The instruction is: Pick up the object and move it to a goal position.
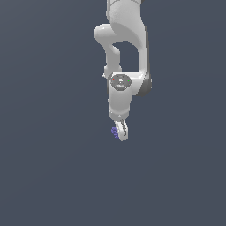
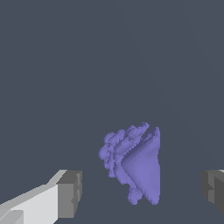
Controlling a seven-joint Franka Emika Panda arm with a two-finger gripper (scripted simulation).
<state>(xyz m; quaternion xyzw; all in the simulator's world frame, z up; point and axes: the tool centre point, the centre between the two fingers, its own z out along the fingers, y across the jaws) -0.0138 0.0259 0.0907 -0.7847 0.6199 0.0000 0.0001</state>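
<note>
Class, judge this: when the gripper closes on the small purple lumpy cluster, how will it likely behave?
The small purple lumpy cluster looks rigid, so it probably won't flop. Its bumpy side and tapering wedge shape may let it twist or slip between the open gripper's flat grey fingers. Tiny beside the gripper, it is likely light.

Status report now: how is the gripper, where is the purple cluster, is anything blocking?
Gripper open, pads clear of the load. Purple cluster between the fingers, not gripped. Nothing else in view around it.

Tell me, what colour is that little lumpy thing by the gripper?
Purple-blue. The lumpy cluster shows best in the wrist view, sitting between the gripper pads.
</note>
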